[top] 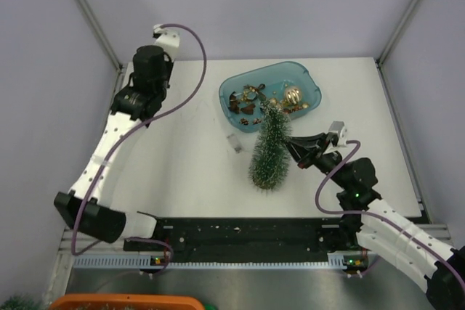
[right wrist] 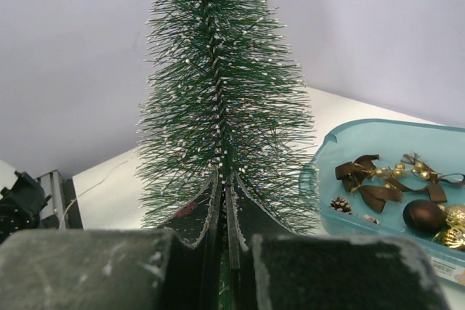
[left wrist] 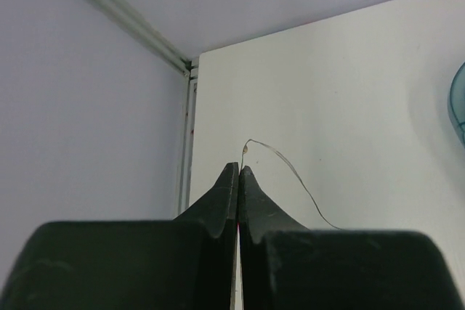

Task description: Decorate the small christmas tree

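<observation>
Right pincer [right wrist: 224, 179] is clamped tight, its black wedge tips buried low in the tree [right wrist: 218, 85] bristles. It might be nipping a few, hard to say. Tree's a skinny cone, dark green with frosty white tips, standing on the matte white table [left wrist: 349, 107] just beside the see-through blue tray [right wrist: 378, 130] of brown bows [right wrist: 370, 179] and a glossy ball [right wrist: 425, 215]. Left pincer [left wrist: 239, 168] is squeezed closed, with the arm stretched to the far left corner and a thin wire [left wrist: 290, 168] by its tips. Plain pale walls [left wrist: 87, 107] all round.
</observation>
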